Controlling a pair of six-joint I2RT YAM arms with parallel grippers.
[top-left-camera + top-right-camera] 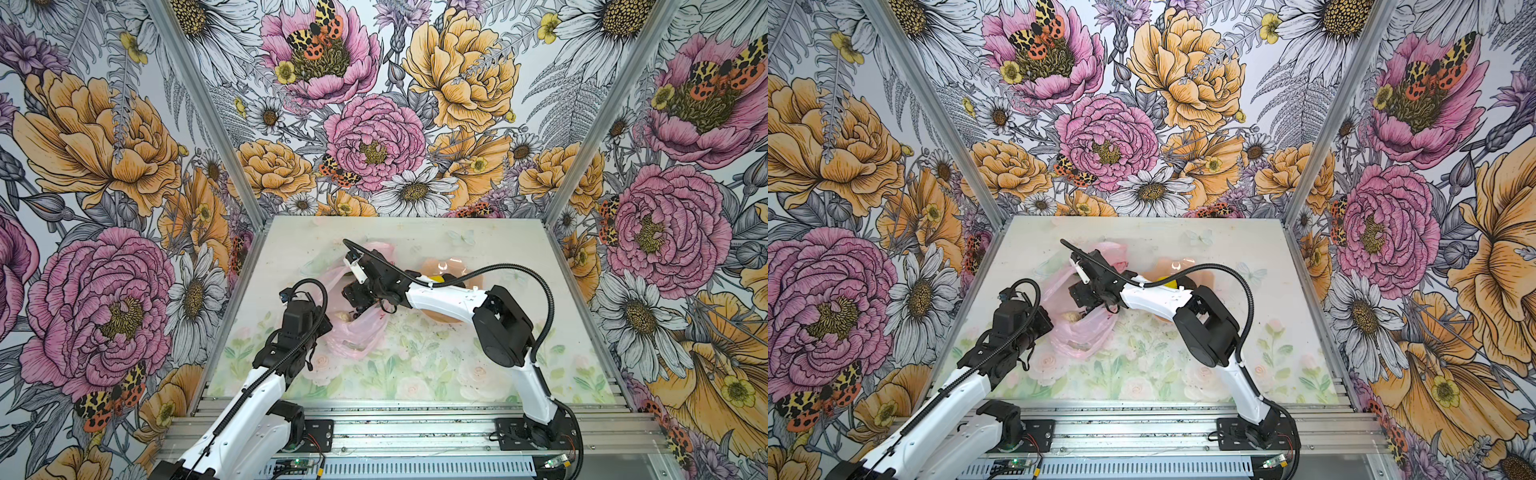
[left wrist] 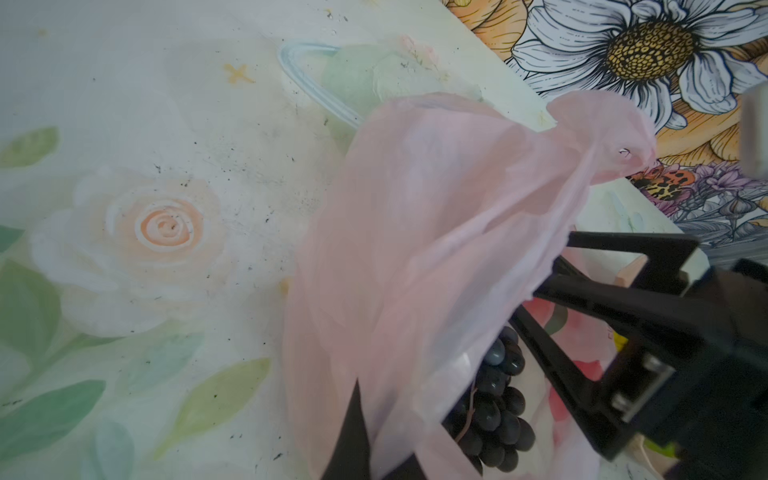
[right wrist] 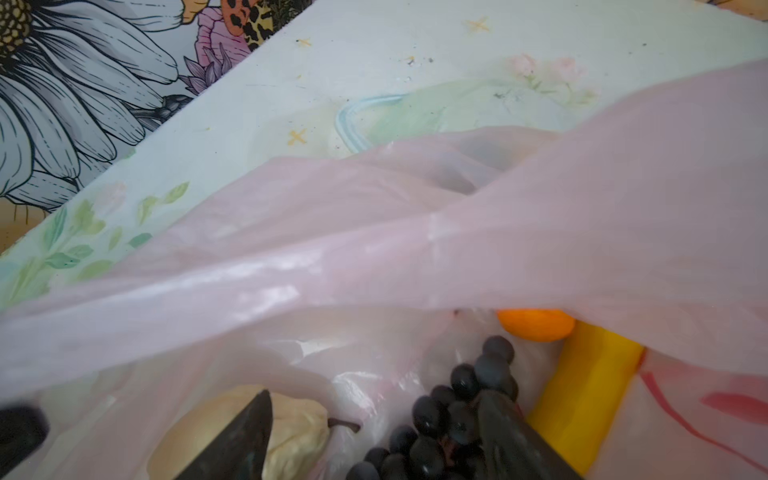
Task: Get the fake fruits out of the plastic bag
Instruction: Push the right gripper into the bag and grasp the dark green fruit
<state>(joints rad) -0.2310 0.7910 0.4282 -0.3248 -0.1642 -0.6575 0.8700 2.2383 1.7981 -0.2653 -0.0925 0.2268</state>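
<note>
Floral mat point(image 1: 436, 365); bag point(image 2: 436, 249) film half-hides grapes point(image 2: 498, 411), bowl point(image 1: 436, 264) nr

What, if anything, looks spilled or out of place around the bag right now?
Nothing stands out. The plastic bag is crumpled, normal for thin film; the grape bunch, orange and cream piece lie inside it, none spilled. Only dark specks mark the table.

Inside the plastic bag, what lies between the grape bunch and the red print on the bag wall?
The yellow banana lies there, close beside the grape bunch inside the plastic bag. The right wrist view shows it.
</note>
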